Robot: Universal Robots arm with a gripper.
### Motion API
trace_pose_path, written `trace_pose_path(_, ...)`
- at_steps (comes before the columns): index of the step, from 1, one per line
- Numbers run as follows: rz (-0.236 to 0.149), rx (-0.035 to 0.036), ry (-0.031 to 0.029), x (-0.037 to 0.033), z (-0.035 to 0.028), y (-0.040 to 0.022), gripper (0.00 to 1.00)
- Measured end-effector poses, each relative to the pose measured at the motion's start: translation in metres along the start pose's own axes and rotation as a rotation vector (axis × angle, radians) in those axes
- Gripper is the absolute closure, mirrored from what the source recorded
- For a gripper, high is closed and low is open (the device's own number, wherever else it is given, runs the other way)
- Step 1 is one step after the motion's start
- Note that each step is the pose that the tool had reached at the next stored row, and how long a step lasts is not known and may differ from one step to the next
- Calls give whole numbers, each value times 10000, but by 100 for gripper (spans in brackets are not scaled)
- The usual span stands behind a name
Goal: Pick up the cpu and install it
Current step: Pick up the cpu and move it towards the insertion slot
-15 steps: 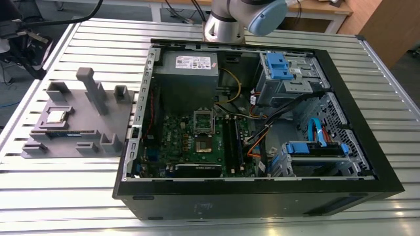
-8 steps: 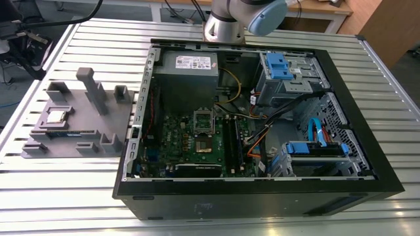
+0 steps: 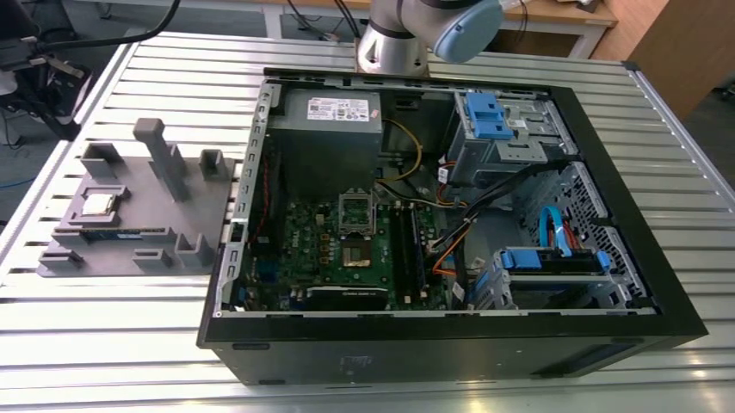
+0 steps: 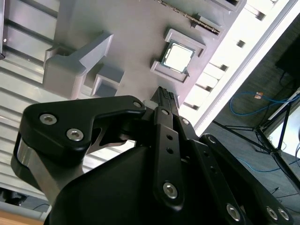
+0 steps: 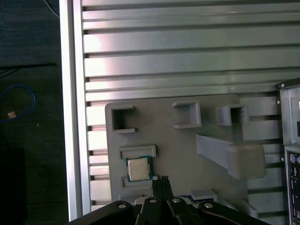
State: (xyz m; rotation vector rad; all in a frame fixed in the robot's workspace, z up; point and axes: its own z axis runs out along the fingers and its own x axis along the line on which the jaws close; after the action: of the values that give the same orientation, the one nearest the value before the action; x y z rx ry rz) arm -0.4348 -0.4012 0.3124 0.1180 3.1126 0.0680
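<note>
The cpu (image 3: pixel 98 204) is a small silver square lying flat in a framed pocket of the grey holder plate (image 3: pixel 195 202), at the exterior view's left. Both wrist views look down on the cpu (image 4: pixel 178 57) (image 5: pixel 138 168) from well above. My gripper (image 4: pixel 165 93) (image 5: pixel 162 180) hangs high over the plate, close beside the chip's pocket. Its thin black fingers are shut with nothing between them. In the open computer case (image 3: pixel 448 344), the silver socket frame (image 3: pixel 356 209) stands on the green motherboard (image 3: pixel 316 249).
A dark memory stick (image 3: pixel 115 232) lies on the holder plate near the cpu. Grey posts and brackets (image 3: pixel 161 155) rise from the plate. Inside the case are cables (image 3: pixel 453 232), blue drive bays (image 3: pixel 488 116) and a power supply (image 3: pixel 327 116). The slatted metal table (image 3: pixel 103 335) carries everything.
</note>
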Motion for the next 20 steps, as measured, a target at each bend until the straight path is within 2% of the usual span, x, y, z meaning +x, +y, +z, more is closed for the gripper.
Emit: trace_pose_path(20, 0, 1, 1, 41, 197, -106, 89)
